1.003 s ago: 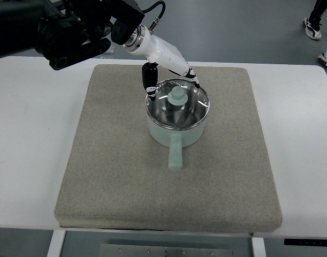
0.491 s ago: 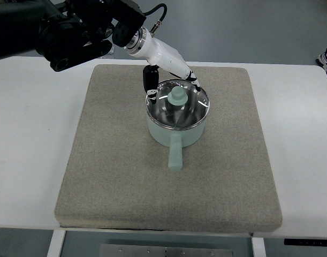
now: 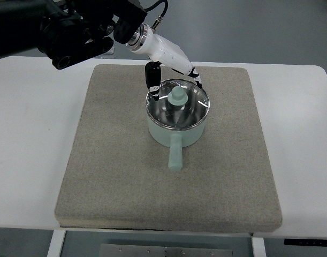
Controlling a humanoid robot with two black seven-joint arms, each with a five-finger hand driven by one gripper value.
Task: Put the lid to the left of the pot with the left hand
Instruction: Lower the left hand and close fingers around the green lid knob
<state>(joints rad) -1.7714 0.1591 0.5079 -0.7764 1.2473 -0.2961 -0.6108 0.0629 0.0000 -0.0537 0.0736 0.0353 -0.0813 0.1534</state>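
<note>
My left hand (image 3: 171, 75) hangs over the far rim of the pot (image 3: 176, 126), fingers spread and gripping nothing. The lid (image 3: 177, 104) sits on the pot just below my fingertips, its knob (image 3: 177, 96) a little nearer me, between thumb and fingers, so I'd judge the reach is short and downward
</note>
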